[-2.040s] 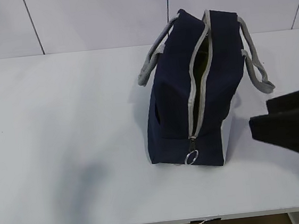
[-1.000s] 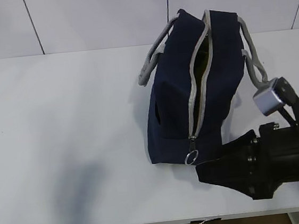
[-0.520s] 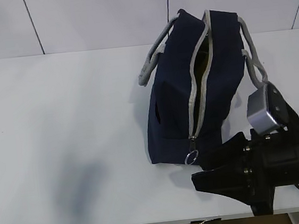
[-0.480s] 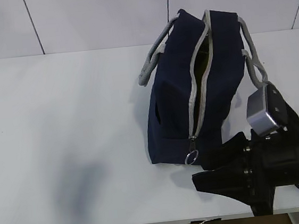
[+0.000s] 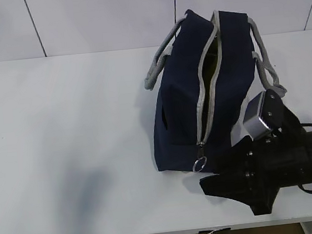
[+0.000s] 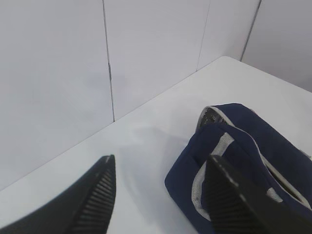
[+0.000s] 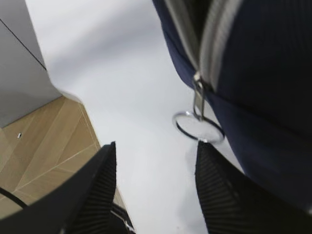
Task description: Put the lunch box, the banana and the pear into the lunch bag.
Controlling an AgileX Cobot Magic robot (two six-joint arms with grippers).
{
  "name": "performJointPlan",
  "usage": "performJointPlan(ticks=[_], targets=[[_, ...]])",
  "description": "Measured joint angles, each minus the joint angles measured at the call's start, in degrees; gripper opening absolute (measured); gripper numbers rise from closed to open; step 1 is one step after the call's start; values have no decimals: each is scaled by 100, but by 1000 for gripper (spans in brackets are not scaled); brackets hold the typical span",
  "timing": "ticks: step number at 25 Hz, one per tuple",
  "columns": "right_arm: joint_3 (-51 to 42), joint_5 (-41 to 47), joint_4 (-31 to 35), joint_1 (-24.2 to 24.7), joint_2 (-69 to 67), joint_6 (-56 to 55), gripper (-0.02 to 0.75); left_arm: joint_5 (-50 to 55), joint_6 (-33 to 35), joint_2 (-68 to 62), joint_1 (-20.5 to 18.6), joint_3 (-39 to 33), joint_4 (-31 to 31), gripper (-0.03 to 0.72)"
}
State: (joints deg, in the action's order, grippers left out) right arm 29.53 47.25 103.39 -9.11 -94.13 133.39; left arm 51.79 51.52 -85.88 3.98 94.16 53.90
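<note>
One soft fabric thing dominates the white table (image 5: pixel 63 132): the lunch bag (image 5: pixel 191 102), standing right of centre with its near end toward the camera, its zipper (image 5: pixel 205 95) parted along the top. The lunch box, the banana and the pear cannot be seen anywhere on the table; whether they lie inside is hidden. The right gripper (image 5: pixel 215 179) sits low at the bag's near right corner, its jaws spread apart, with the ring pull (image 7: pixel 198 127) hanging just beyond the fingertips in the right wrist view. The left gripper (image 6: pixel 158 195) hangs well away on the far left, likewise spread, holding nothing. The bag looks limp and light, so it would likely sag or slide when tugged. The thin metal ring seems the natural hold, though small and apt to slip; the grey handles (image 5: pixel 158 61) offer a softer grip.
</note>
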Motion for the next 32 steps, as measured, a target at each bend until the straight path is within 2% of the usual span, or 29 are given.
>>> performJointPlan(ticks=[32], targets=[[515,-146,11,0,-496,4,416,13,0,0,0,0,0,434]])
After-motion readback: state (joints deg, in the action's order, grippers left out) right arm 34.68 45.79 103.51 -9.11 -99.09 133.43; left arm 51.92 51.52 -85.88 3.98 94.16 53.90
